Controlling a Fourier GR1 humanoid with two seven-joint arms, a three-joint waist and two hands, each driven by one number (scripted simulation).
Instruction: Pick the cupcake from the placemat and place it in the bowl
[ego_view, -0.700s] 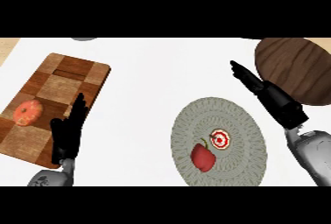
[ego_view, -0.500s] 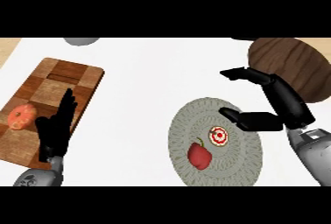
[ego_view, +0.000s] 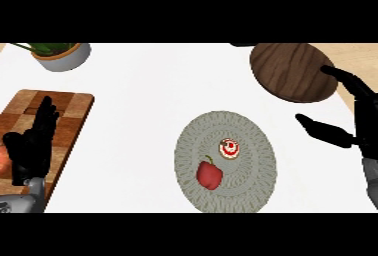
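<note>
Shifted rightward, right hand fingers spread open, well right of cupcake.

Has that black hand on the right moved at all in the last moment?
Yes. The right hand, open, earlier reached over the placemat rim near the cupcake; now it sits off the mat to the right, below the wooden bowl.

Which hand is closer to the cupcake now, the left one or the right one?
Right. The right hand is open just past the placemat's right edge, beside the cupcake. The left hand rests over the cutting board, far to the left.
</note>
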